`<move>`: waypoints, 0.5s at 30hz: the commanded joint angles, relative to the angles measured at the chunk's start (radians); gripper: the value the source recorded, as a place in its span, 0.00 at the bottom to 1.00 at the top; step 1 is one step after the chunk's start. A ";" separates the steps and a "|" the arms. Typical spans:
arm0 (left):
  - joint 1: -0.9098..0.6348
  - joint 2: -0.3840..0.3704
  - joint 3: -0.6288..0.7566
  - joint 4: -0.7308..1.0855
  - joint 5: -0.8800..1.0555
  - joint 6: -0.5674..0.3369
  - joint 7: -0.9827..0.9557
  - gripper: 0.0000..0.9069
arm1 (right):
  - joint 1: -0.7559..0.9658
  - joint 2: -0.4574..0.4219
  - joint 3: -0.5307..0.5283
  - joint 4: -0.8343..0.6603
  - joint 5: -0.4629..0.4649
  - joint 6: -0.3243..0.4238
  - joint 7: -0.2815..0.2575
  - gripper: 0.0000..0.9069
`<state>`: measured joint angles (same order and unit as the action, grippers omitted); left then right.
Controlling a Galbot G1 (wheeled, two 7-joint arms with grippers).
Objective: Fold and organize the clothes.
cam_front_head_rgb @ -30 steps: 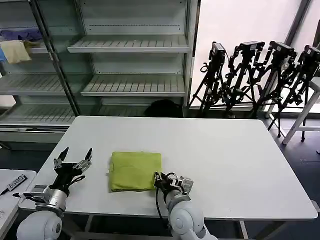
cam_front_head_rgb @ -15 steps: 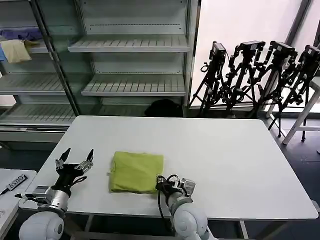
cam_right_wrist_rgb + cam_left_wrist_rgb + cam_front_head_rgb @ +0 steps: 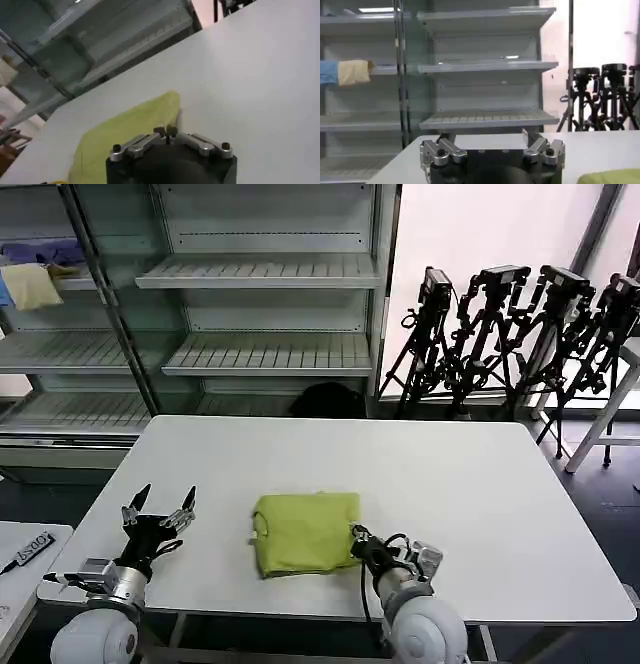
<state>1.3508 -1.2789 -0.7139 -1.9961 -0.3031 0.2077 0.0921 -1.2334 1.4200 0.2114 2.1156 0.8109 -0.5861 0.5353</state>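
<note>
Head view: the folded lime T-shirt (image 3: pixel 305 533) is lying flat on the white table (image 3: pixel 480 484), near the front edge and a little left of the table's middle. The right gripper (image 3: pixel 359 543) is sitting at the shirt's near right corner, its fingertips drawn together and touching the fabric edge there; whether cloth is actually pinched between them I cannot tell from here. The left gripper (image 3: pixel 160 506) is hovering over the table's front left part, well apart from the shirt, with its fingers spread wide and nothing between them. Metal shelving (image 3: pixel 265 274) is standing behind the table, and a row of black tripods (image 3: pixel 520 334) is standing to the right of it. A pale yellow cloth (image 3: pixel 30 284) is resting on a shelf at far left.

Left wrist view: the left gripper (image 3: pixel 492 142) is pointing toward the shelving, fingers wide apart and empty. A corner of the T-shirt (image 3: pixel 612 177) is lying on the table off to one side. The pale yellow cloth (image 3: pixel 354 72) is sitting on a shelf.

Right wrist view: the right gripper (image 3: pixel 166 132) is showing its fingertips closed together, meeting right at the edge of the T-shirt (image 3: pixel 125 130), which is spreading away over the table (image 3: pixel 260 75).
</note>
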 commanded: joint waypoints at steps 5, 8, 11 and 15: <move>0.004 -0.003 0.038 0.009 0.024 -0.006 0.001 1.00 | -0.098 -0.032 0.049 0.020 -0.223 0.002 -0.080 1.00; 0.006 -0.002 0.039 0.012 0.025 -0.006 0.000 1.00 | -0.088 -0.021 0.040 0.002 -0.259 0.003 -0.072 1.00; 0.005 -0.003 0.045 0.018 0.027 -0.006 0.000 1.00 | -0.082 -0.017 0.042 -0.012 -0.298 0.003 -0.071 1.00; 0.002 -0.005 0.055 0.026 0.029 -0.006 0.000 1.00 | -0.085 -0.022 0.044 -0.009 -0.299 0.003 -0.077 1.00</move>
<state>1.3545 -1.2822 -0.6733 -1.9785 -0.2784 0.2024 0.0920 -1.2995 1.4020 0.2441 2.1198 0.6203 -0.5846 0.4777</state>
